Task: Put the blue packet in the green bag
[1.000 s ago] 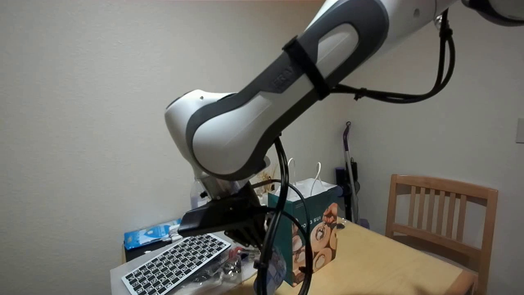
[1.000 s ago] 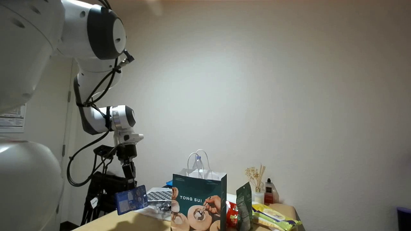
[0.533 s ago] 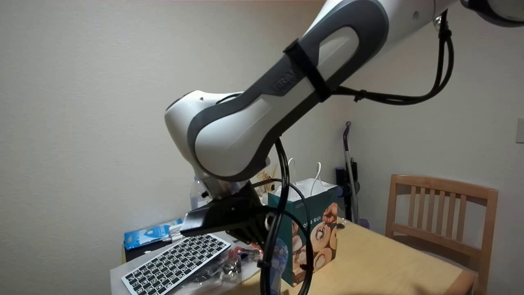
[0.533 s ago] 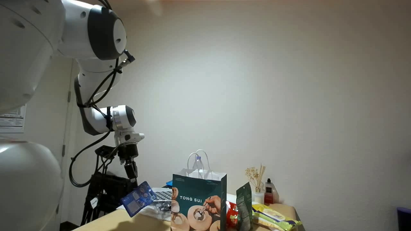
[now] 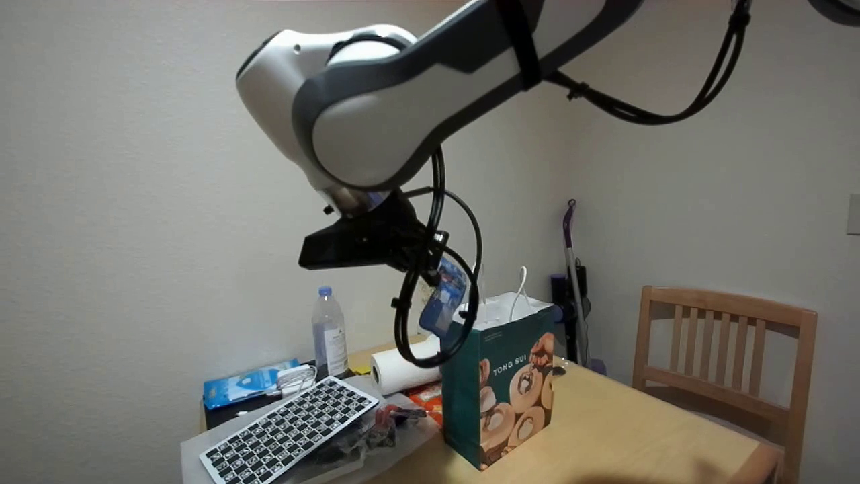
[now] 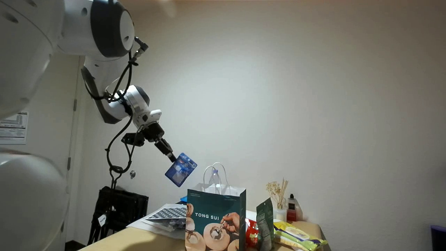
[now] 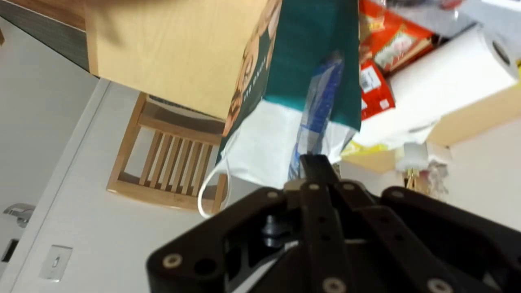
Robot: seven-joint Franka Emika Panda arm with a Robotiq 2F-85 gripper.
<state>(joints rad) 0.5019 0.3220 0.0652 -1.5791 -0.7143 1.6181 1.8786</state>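
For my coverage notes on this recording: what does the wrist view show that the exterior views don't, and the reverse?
Only the wrist view: what looks like a metal lever handle.
Only the exterior views: the white arm and a blue-capped bottle, each in both.
Shared: the blue packet held in the gripper, the green bag and the table.

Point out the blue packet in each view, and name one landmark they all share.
In an exterior view: blue packet, just below centre.
In an exterior view: blue packet, below and left of centre.
In the wrist view: blue packet, right of centre.
Shared landmark: green bag, seen in all three.
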